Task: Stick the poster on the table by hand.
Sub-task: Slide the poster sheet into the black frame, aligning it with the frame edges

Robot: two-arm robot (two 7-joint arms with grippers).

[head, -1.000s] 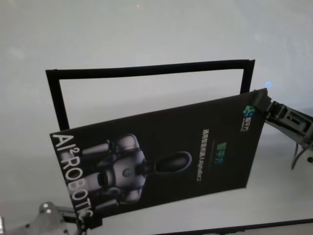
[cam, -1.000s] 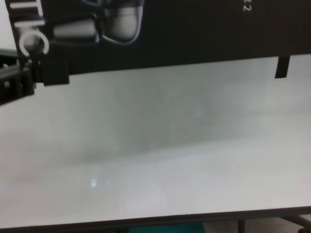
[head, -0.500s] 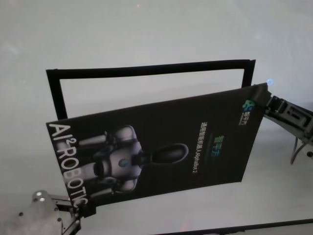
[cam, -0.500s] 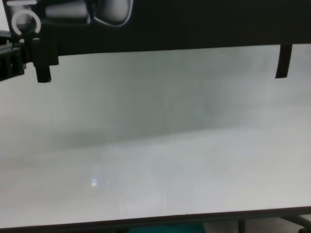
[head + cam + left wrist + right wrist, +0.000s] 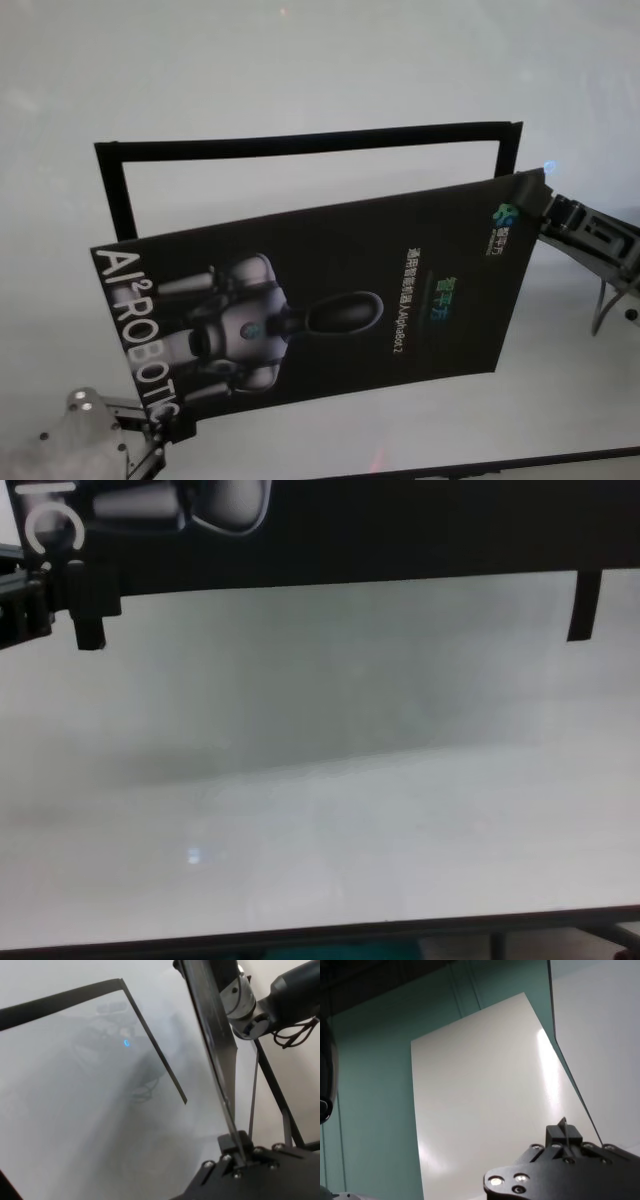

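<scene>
Head view: poster [image 5: 330, 305] held up above the surface [image 5: 300, 70], tilted, print facing the camera. Left claw [image 5: 165, 432] pinched on the poster's near left corner, just below the white "ROBOTIC" lettering. Right claw [image 5: 548, 205] pinched on the far right corner, beside the small logo. Black tape frame [image 5: 300, 142] lying flat on the surface behind and under the poster, its far side and both far corners showing past the sheet.

Left wrist view: poster [image 5: 210, 1040] seen edge-on as a thin dark blade running away from the left claw [image 5: 239, 1152], fingers closed narrow on its edge. Frame [image 5: 150, 1045] on the surface beyond, well apart from the sheet. Right arm [image 5: 280, 995] at the poster's far end.

Right wrist view: white back of the poster [image 5: 485, 1100] stretching away from the right claw [image 5: 564, 1136], clamped narrow on the sheet's corner.

Chest view: lower edge of the poster [image 5: 400, 530] across the top, clear of the surface [image 5: 320, 780]. Left claw [image 5: 75, 600] gripping its corner at the left edge, one finger hanging below the sheet. Short piece of the frame [image 5: 585, 605] under the poster at right.
</scene>
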